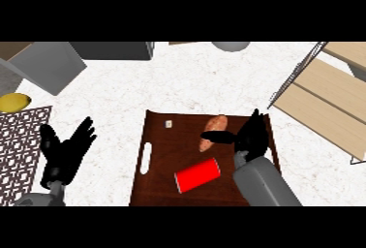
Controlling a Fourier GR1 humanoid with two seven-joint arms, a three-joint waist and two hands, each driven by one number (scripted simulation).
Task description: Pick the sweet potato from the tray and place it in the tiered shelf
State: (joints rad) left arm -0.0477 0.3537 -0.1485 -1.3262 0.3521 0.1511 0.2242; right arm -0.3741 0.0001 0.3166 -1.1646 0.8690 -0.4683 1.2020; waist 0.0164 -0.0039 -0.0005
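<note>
The sweet potato point(214, 131) lies on the tray point(159, 160), up near its far right corner, tilted. A strip of bare counter point(193, 80) runs between the tray's right rim and the tiered shelf point(325, 99) at upper right, with wide open room beyond the far edge. The right robot hand point(250, 138) sits just beside the potato, fingers straight and spread, thumb reaching across to touch it. A red can point(196, 175) lies nearer on the tray. The left robot hand point(63, 152) rests open at left, over the bare counter between the patterned mat point(18, 140) and the tray.
</note>
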